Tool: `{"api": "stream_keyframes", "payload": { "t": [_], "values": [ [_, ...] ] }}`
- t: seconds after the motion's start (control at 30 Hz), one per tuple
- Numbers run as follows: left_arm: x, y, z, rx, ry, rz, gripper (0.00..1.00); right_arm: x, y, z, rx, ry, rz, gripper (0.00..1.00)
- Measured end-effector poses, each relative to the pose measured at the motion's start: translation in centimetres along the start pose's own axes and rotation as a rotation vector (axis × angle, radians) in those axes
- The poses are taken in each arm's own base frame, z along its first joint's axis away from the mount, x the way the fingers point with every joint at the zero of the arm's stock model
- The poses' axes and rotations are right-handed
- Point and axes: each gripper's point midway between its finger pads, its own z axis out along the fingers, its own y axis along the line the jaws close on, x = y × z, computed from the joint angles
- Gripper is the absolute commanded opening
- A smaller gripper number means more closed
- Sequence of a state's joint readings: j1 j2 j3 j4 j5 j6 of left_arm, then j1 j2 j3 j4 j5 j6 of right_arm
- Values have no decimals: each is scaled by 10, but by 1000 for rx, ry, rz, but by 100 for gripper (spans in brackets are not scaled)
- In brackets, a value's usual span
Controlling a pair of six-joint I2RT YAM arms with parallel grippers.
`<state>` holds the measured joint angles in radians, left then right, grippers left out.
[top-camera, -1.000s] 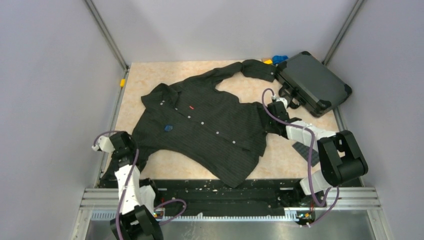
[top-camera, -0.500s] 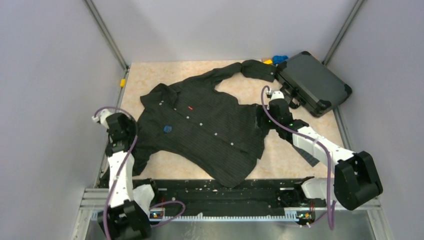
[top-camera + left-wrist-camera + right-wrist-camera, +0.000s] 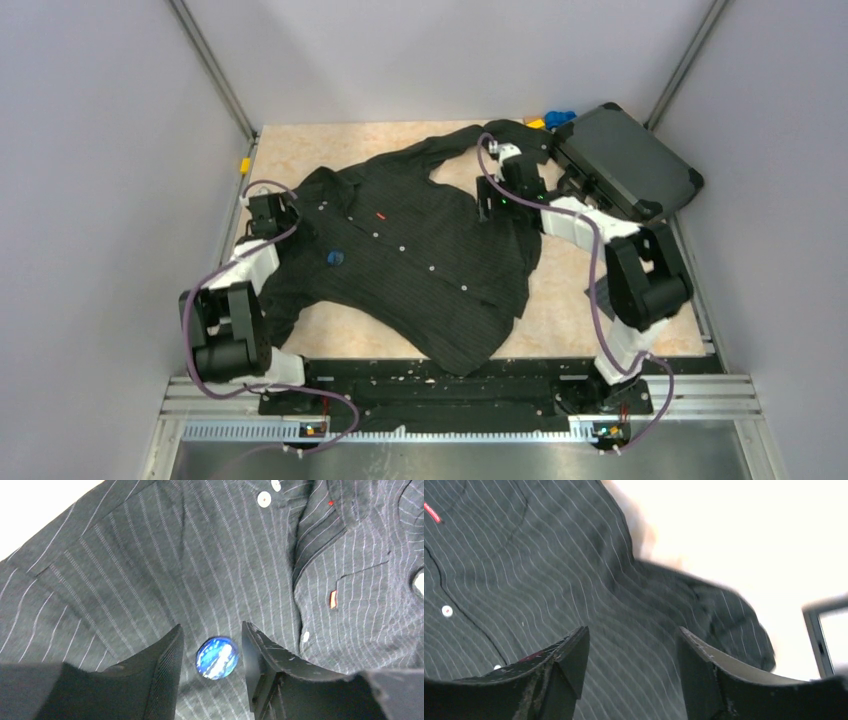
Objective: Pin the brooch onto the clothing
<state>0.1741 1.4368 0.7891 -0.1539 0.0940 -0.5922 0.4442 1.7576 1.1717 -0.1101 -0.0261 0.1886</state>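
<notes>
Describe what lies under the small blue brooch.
The brooch rests on the black striped shirt. Its own disc hides its back, so whether it is pinned through the cloth cannot be seen.

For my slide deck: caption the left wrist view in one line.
Open left pincer framing the round blue brooch that sits on the black pinstriped shirt.

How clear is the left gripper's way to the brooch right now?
Likely yes: the left gripper is open, and the brooch lies uncovered on the shirt, framed between its fingers, with nothing over it.
</notes>
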Motion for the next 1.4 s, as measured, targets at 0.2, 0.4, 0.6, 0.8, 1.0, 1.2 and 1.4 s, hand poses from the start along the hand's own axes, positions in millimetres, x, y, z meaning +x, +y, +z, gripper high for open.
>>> {"api": "stream_keyframes", "payload": {
  "t": [0.2, 0.4, 0.6, 0.8, 1.0, 1.2, 1.4],
  "values": [
    [-12, -10, 29, 27, 25, -14, 37, -18, 5, 48, -24, 11, -30, 51],
    [-6, 4, 50, -1, 66, -45, 30, -6, 7, 75, -47, 74, -39, 17],
    [-12, 2, 67, 15, 79, -75, 21, -2, 1, 80, -46, 94, 8, 0],
    [-29, -7, 84, 67, 91, -118, 20, -16, -33, 97, -3, 75, 87, 0],
    [-37, -18, 92, 104, 97, -120, 49, -24, -46, 112, 5, 81, 101, 47],
    [-53, -34, 81, 157, 57, -63, 89, -28, -45, 107, -5, 82, 72, 80],
    [-75, -51, 38, 131, -44, 48, 93, -42, -43, 74, -5, 81, 67, 82]
  ]
}}
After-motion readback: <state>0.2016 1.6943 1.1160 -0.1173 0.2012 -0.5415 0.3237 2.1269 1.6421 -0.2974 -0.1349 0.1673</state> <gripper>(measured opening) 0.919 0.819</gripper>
